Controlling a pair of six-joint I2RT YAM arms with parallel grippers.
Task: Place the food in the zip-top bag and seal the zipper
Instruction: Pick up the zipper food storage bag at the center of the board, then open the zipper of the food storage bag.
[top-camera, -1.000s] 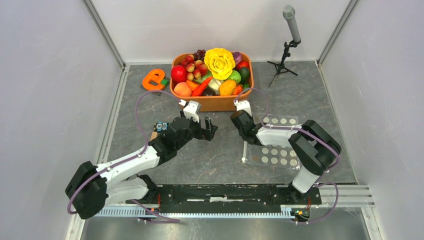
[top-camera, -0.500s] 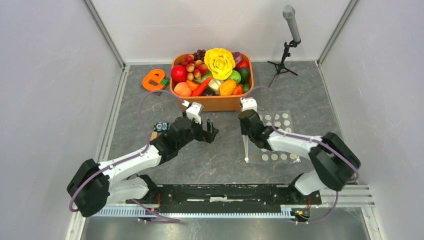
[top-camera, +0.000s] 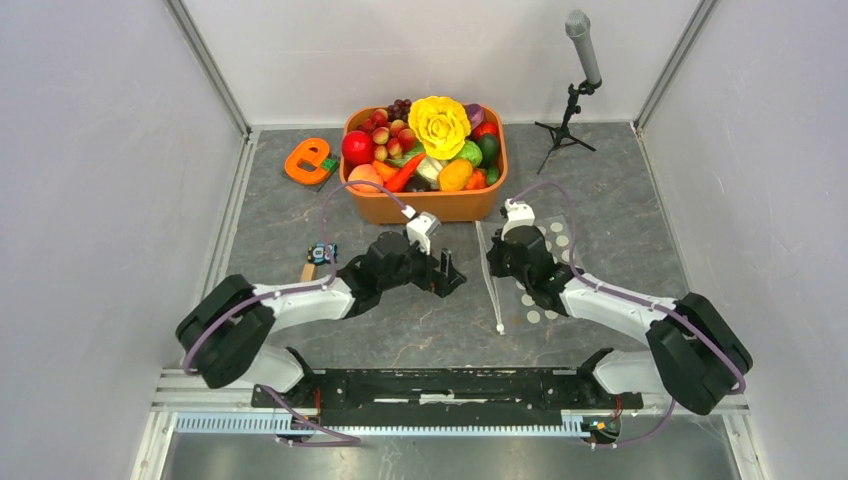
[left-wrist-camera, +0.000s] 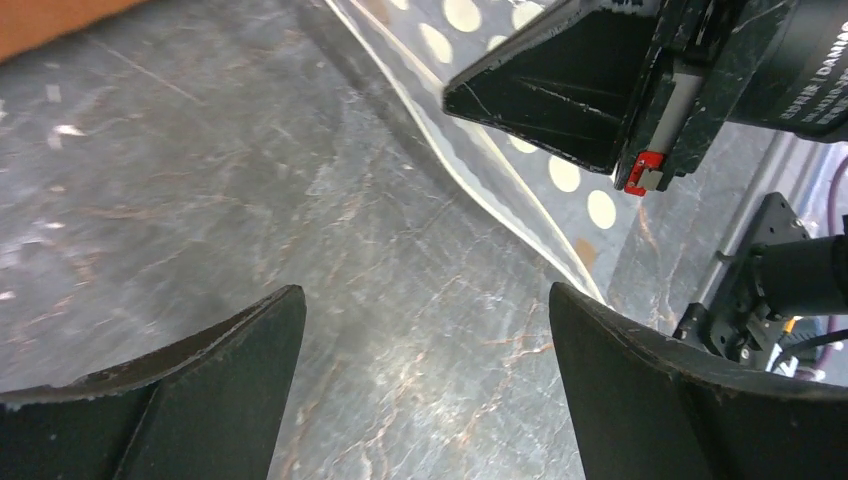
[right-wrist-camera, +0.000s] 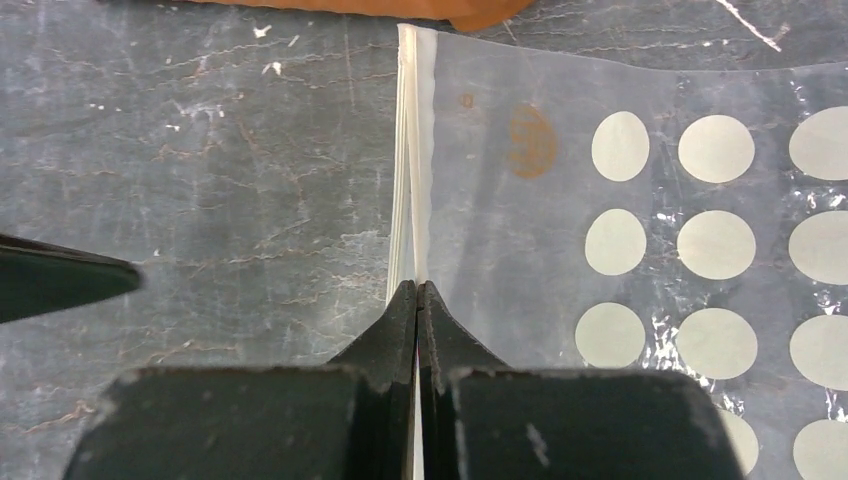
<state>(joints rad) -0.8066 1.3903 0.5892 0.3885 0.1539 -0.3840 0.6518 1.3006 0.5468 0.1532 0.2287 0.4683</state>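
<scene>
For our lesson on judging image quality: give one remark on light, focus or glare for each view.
Top view: even light, sharp, shadows faint. Left wrist view: the left pincer looms dark and the bag looks soft. Right wrist view: crisp, with glints on the bag's crinkles beside the shut right pincer.

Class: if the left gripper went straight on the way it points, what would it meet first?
Probably the zipper strip of the bag, which the shut right gripper pinches, straight across from the open left gripper. Only bare table seems to lie between, though depth is unclear.
</scene>
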